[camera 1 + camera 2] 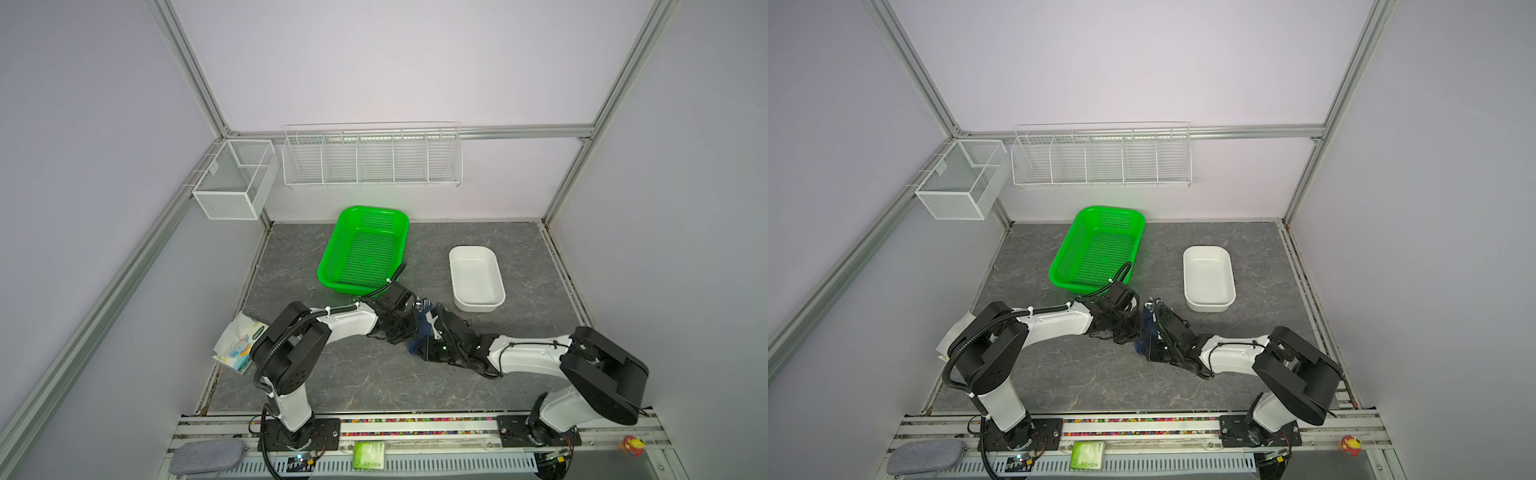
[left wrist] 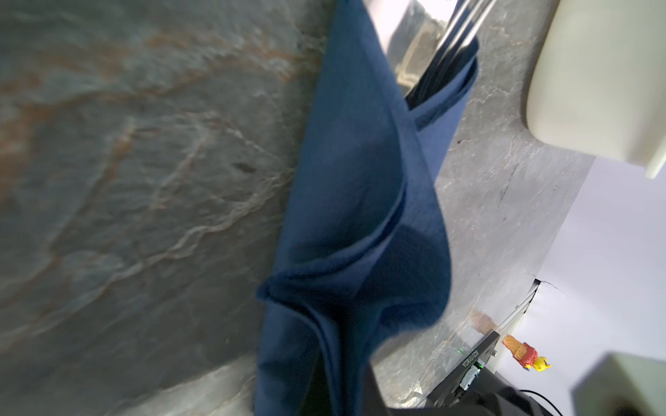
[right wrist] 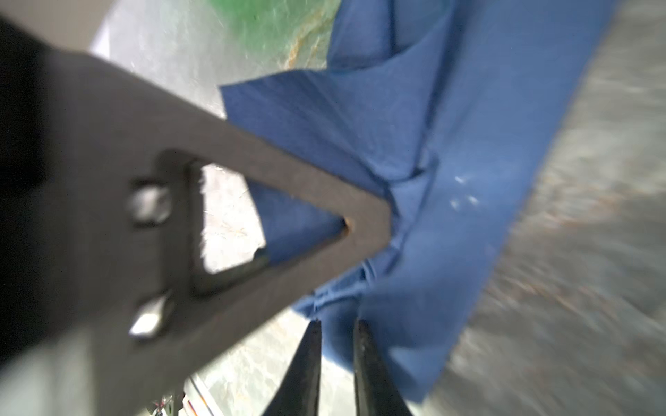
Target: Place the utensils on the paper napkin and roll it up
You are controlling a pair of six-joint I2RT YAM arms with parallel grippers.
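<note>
Grey tabletop (image 1: 374, 374), navy paper napkin (image 2: 360, 180) loosely rolled, creased

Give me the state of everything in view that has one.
Paper napkin: partly rolled, loose folds, between both grippers.
Utensils: inside the roll, tips sticking out.
Left gripper: fingers shut, tip against napkin.
Right gripper: fingers slightly parted at napkin edge.
Green basket: empty.
White tray: empty.
Tissue pack: lying by the left arm.
</note>
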